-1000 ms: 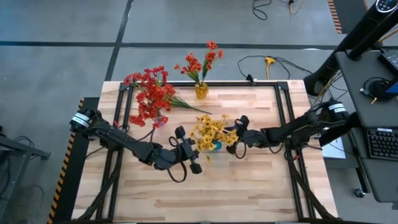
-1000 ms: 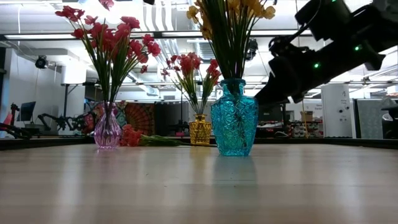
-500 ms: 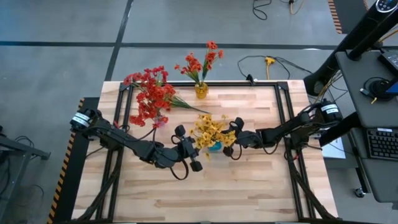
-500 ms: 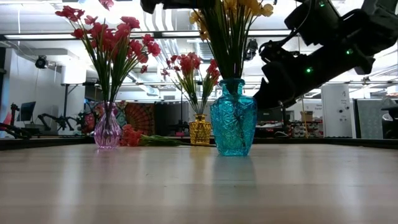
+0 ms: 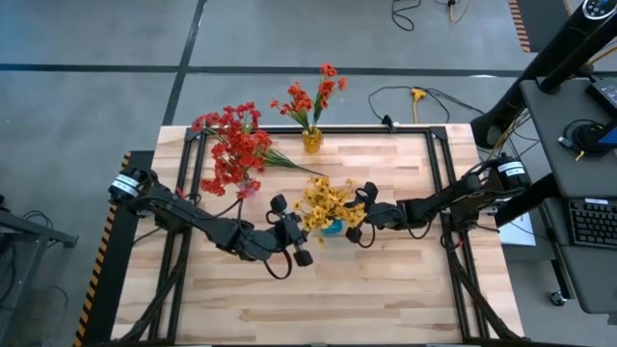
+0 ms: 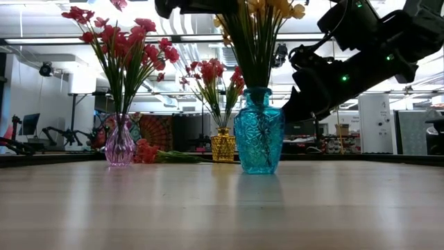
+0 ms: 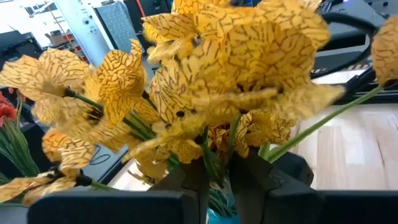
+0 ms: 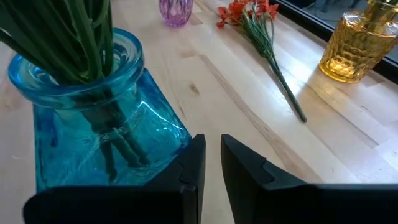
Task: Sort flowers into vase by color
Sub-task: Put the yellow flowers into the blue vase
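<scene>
Beside blue vase (image 8: 93, 130) | right pincer (image 8: 211, 162) | nearly closed | no lettering seen

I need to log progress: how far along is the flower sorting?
Done: yellow flowers stand in the blue vase, red flowers in the pink vase, orange-red flowers in the amber vase. In hand: left gripper is at the yellow stems; right gripper waits beside the blue vase, nearly shut. Left: one loose red sprig on the table.
</scene>
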